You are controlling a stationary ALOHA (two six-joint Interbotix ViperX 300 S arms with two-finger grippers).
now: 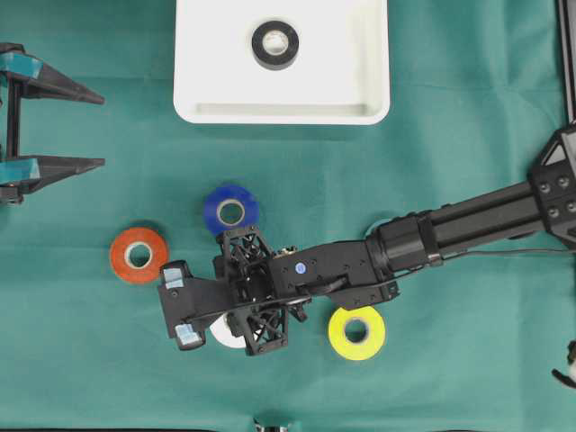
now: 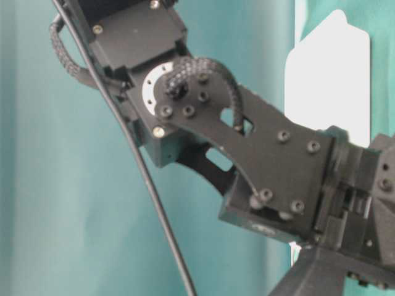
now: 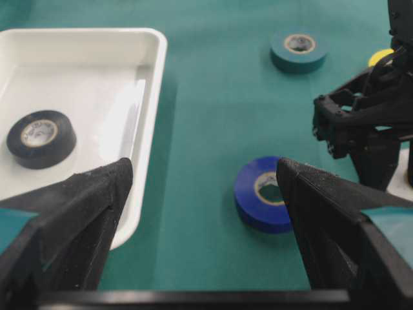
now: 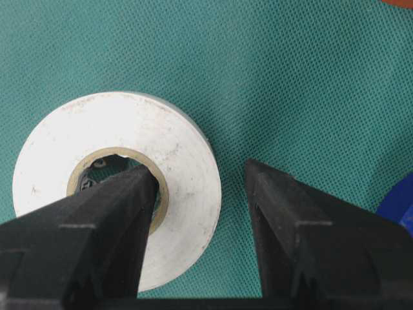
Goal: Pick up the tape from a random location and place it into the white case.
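The right gripper [image 4: 197, 206] points down over a white tape roll [image 4: 116, 187] lying flat on the green cloth [image 4: 290, 84], its hole facing up. One finger [image 4: 110, 219] stands in the hole and the other just outside the rim, so the jaws straddle one wall of the ring with a gap still showing; no firm grip is visible. Overhead, the right arm [image 1: 468, 225] reaches in from the right edge, bent down at the wrist, hiding most of that roll. Blue [image 1: 230, 210], orange [image 1: 139, 255] and yellow [image 1: 356, 333] rolls lie flat nearby. The white case [image 1: 207, 90] sits at the top, holding a black roll [image 1: 275, 43]. The left gripper [image 1: 85, 126] hovers wide apart, holding nothing. The left wrist view shows a teal roll [image 3: 299, 51].
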